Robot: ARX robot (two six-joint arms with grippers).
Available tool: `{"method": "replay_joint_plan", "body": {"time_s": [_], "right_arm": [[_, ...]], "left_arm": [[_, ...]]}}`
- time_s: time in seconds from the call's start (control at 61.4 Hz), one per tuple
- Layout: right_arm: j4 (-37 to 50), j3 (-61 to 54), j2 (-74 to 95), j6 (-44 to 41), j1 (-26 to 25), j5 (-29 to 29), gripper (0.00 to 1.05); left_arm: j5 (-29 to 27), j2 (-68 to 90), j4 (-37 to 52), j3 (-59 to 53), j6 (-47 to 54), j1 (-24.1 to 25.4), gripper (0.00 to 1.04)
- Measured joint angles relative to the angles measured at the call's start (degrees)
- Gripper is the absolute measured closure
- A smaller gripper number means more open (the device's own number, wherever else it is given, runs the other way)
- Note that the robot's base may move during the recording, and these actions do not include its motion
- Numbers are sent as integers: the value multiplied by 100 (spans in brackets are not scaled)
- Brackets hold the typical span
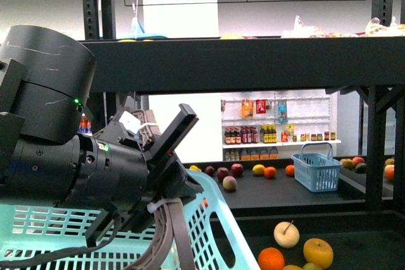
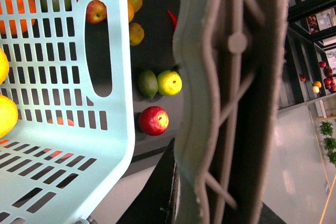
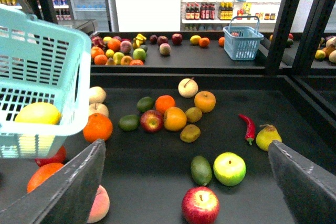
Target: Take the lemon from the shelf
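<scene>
Yellow against turquoise: showing the lemon (image 3: 38, 114) lying inside the plastic basket (image 3: 47, 61), behind its slotted wall and off the dark board of the shelf (image 3: 236, 98). Lying on its side, long axis running level and along that near wall; tips too soft to tell stem end from blossom end. Showing the right gripper (image 3: 186, 148) spread wide and gripping nothing, its two dark fingers (image 3: 79, 187) hanging over loose fruit on the board: a red apple (image 3: 200, 205), a green-yellow apple (image 3: 229, 168), a dark green oval fruit (image 3: 201, 169). Showing the left gripper (image 1: 164, 137) by the basket's rim in the front view; filling the left wrist view with one ribbed finger (image 2: 231, 98), so giving no way of telling its opening.
</scene>
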Motion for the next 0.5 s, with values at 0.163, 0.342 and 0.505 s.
{"method": "replay_joint_plan", "body": {"time_s": [0.163, 0.342, 0.505], "right_arm": [[0, 0, 0, 0, 0, 0, 7], [0, 0, 0, 0, 0, 2, 7], [0, 0, 0, 0, 0, 2, 7]], "left_arm": [[-474, -11, 525, 2, -560, 313, 94], [-1176, -15, 940, 22, -1655, 1263, 94], [-1499, -24, 1451, 94, -2632, 2398, 94]]}}
